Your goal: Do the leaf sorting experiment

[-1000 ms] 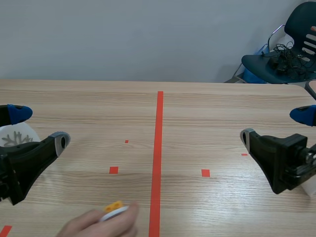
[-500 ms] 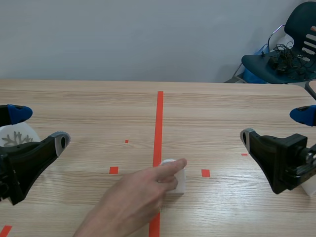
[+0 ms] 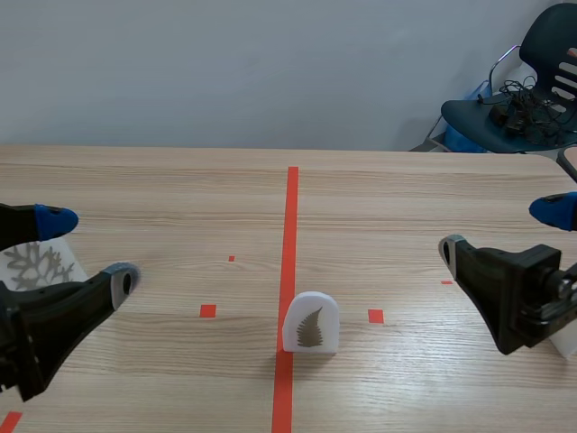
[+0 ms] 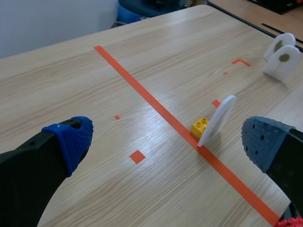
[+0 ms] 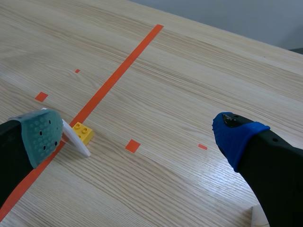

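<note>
Wooden table point(image 3: 162, 189) carries leaf card point(image 3: 311, 323), grey wall point(image 3: 225, 72) behind.

- The person's hand that reached in between the two grippers is gone.
- A white leaf card point(image 3: 311, 322) now stands alone on the red line, ahead of the left gripper point(image 3: 87, 250) and nearer its right finger, propped by a yellow brick point(image 4: 200, 126) behind it.
- The left gripper has shifted slightly toward the card, so more of the snowflake card point(image 3: 36, 264) shows between its fingers.
</note>
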You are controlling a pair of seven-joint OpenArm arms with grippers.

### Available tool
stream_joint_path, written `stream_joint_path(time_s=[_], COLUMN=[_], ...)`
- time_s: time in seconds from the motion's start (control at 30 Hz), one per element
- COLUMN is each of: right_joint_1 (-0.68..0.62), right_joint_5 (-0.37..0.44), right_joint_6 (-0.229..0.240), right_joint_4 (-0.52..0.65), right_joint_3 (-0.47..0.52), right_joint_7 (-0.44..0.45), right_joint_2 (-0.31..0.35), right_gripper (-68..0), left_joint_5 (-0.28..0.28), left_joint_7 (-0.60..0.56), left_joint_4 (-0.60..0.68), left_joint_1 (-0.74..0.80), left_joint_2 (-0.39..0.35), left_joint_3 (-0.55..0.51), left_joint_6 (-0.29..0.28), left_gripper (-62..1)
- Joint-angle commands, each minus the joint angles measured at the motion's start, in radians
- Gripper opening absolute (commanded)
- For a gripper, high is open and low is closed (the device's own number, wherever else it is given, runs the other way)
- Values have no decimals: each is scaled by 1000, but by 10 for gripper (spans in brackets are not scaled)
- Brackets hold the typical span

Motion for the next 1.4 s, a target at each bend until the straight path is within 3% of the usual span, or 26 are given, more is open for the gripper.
stream_joint_path(time_s=[0.0, 0.2, 0.33, 0.47, 0.6, 0.7, 1.0, 1.37], right_joint_1=[14, 14, 14, 14, 14, 14, 15, 14], right_joint_5=[4, 4, 4, 4, 4, 4, 3, 3], right_joint_6=[0, 0, 0, 0, 0, 0, -1, -1], right_joint_4=[2, 2, 2, 2, 2, 2, 2, 2], right_joint_3=[10, 10, 10, 10, 10, 10, 10, 10], right_joint_7=[19, 19, 19, 19, 19, 19, 19, 19], right_joint_2=[5, 5, 5, 5, 5, 5, 2, -1], right_gripper=[4, 4, 4, 4, 4, 4, 4, 4], left_joint_5=[23, 234, 386, 455, 471, 530, 566, 563], left_joint_7=[-4, -76, -150, -228, -317, -373, -402, -409], left_joint_4=[5, -4, -101, -309, -530, -638, -682, -682], left_joint_1=[3, -3, -69, -188, -317, -389, -477, -477], left_joint_2=[3, 10, 51, 100, 152, 187, 238, 298], left_joint_3=[51, 262, 375, 459, 507, 542, 650, 658], left_joint_6=[-2, 8, 109, 179, 203, 203, 215, 225], left_gripper=[14, 14, 14, 14, 14, 14, 6, -355])
